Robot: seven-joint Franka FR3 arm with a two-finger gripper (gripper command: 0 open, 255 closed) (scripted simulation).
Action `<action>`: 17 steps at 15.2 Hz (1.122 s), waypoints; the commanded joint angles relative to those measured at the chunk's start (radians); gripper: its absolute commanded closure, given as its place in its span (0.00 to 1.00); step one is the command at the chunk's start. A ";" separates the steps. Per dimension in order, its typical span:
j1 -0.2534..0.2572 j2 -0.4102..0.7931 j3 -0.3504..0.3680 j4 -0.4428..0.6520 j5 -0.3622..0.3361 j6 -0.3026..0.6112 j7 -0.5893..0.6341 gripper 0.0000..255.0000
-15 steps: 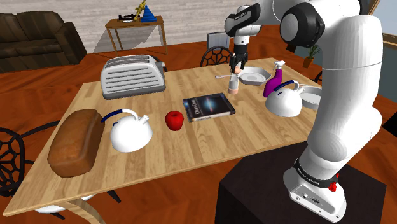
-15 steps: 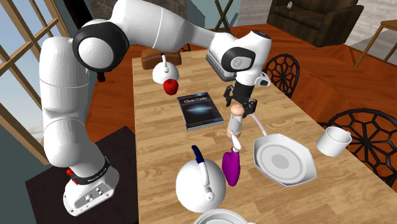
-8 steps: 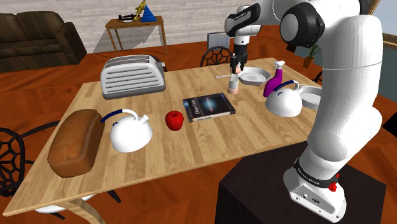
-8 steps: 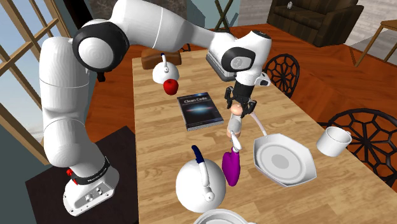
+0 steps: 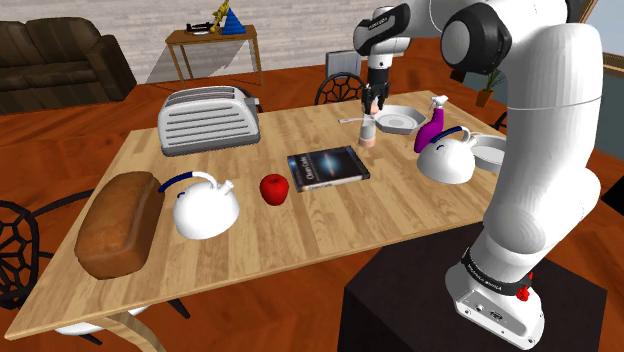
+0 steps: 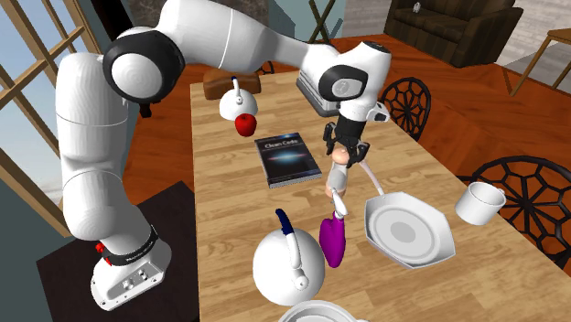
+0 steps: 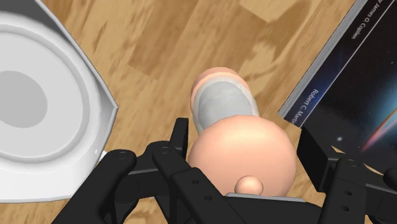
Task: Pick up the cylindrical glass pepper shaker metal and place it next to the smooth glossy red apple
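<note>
The all-black two-finger gripper hangs straight above the cylindrical pepper shaker with a grey glass body and rounded peach cap; the shaker stands upright on the light wooden table, between the dark book with a starry cover and the white octagonal plate; in the wrist view the black fingers stand apart on either side of the peach cap, with a sliver of space at the book's side, so the claw is spread and clasps nothing; the shaker's base rests on the wood. The smooth glossy red apple lies well apart from the shaker, beyond the book towards the shoulder view's left, just beside a round white kettle with a blue handle; a purple spray bottle stands near the plate; in the second exterior view the apple sits at the far end of the table from the plate.
</note>
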 commanded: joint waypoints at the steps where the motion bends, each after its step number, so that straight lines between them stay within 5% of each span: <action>1: 0.000 -0.005 -0.001 0.017 -0.002 -0.022 0.002 1.00; 17: -0.010 -0.028 -0.008 0.200 -0.014 -0.226 0.018 1.00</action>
